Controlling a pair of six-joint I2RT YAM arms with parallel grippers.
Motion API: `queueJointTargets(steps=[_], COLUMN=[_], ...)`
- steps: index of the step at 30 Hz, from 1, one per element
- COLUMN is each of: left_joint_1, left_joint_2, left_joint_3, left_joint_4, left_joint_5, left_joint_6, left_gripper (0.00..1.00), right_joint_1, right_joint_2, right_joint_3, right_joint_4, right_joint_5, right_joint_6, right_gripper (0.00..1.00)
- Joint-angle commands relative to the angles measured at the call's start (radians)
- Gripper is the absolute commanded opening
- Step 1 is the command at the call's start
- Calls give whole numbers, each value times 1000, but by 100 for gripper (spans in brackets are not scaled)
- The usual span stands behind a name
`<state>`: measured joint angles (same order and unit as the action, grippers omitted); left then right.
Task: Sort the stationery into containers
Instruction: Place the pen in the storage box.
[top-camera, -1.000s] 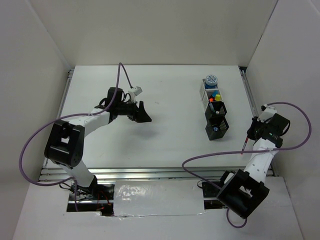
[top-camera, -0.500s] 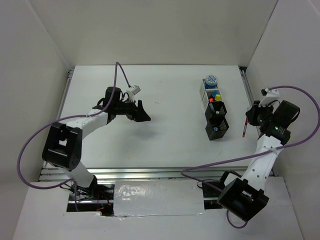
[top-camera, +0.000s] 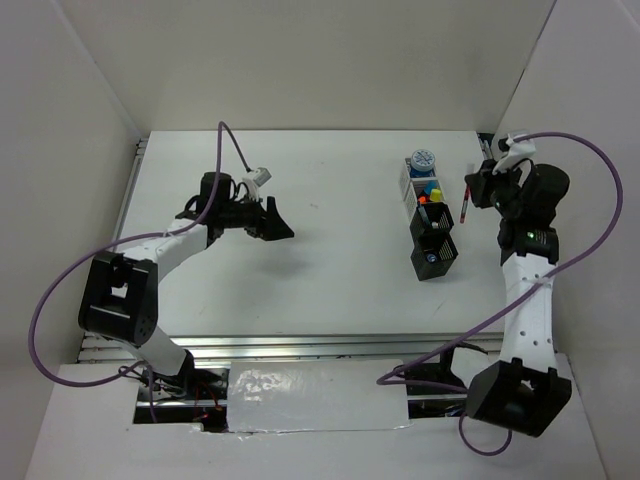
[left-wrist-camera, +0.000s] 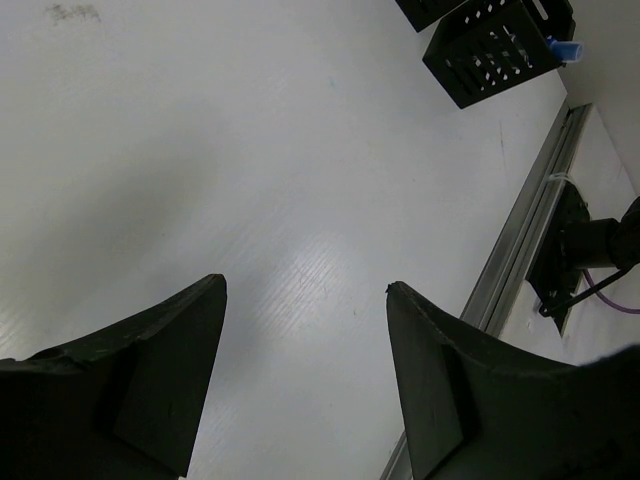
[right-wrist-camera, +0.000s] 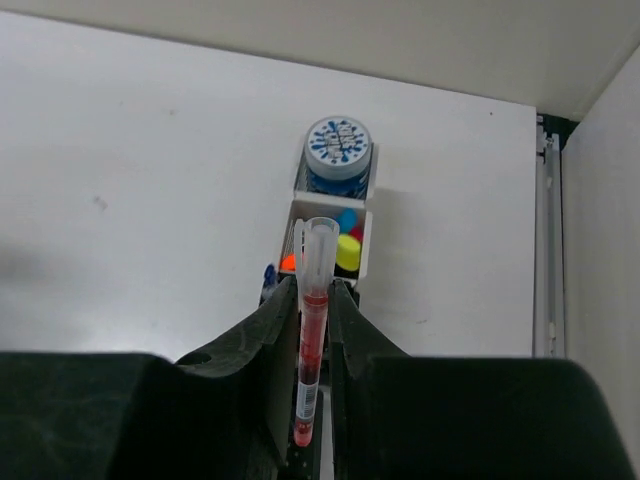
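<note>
My right gripper (top-camera: 472, 190) is shut on a thin red pen with a clear cap (top-camera: 466, 204) and holds it in the air just right of the row of bins. In the right wrist view the pen (right-wrist-camera: 311, 345) stands between the fingers, cap end toward the white bin (right-wrist-camera: 368, 240), which holds yellow, blue and pink caps. A blue-white lidded jar (right-wrist-camera: 338, 146) lies beyond it (top-camera: 422, 159). Two black mesh bins (top-camera: 418, 266) continue the row toward me. My left gripper (top-camera: 277, 224) is open and empty over bare table (left-wrist-camera: 305, 285).
A metal rail (top-camera: 508, 205) runs along the table's right edge close to the right arm. White walls enclose the back and both sides. A black bin (left-wrist-camera: 490, 50) with a blue cap showing in it appears in the left wrist view.
My right arm has swung from the near right of the table up toward the far end of the bin row, carrying the pen. My left gripper has shifted slightly left.
</note>
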<state>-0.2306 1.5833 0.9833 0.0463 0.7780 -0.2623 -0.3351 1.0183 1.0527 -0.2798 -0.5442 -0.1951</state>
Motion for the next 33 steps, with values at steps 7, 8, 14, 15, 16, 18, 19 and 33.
queueJointTargets(steps=[7, 8, 14, 15, 16, 18, 19, 33], left_joint_1=[7, 5, 14, 14, 14, 14, 16, 19], left_joint_2=[21, 27, 56, 64, 67, 76, 79, 76], left_joint_3=[17, 29, 61, 64, 71, 77, 81, 86], left_joint_4=[35, 32, 10, 9, 4, 1, 0, -10], left_joint_5=[6, 6, -3, -5, -6, -6, -8, -31], left_joint_6=[5, 3, 9, 11, 8, 6, 6, 8], left_gripper=[77, 77, 77, 77, 77, 77, 77, 77], right_joint_1=[90, 93, 120, 122, 126, 139, 142, 212], right_joint_2=[135, 149, 169, 170, 174, 180, 187, 237], right_joint_3=[-36, -52, -164, -183, -215, -246, -279, -451], right_joint_4=[438, 459, 631, 646, 662, 709, 725, 918], right_joint_5=[211, 216, 271, 273, 277, 296, 302, 423], right_joint_6=[163, 169, 184, 186, 184, 181, 178, 151], right_gripper=[0, 0, 0, 0, 0, 0, 0, 14])
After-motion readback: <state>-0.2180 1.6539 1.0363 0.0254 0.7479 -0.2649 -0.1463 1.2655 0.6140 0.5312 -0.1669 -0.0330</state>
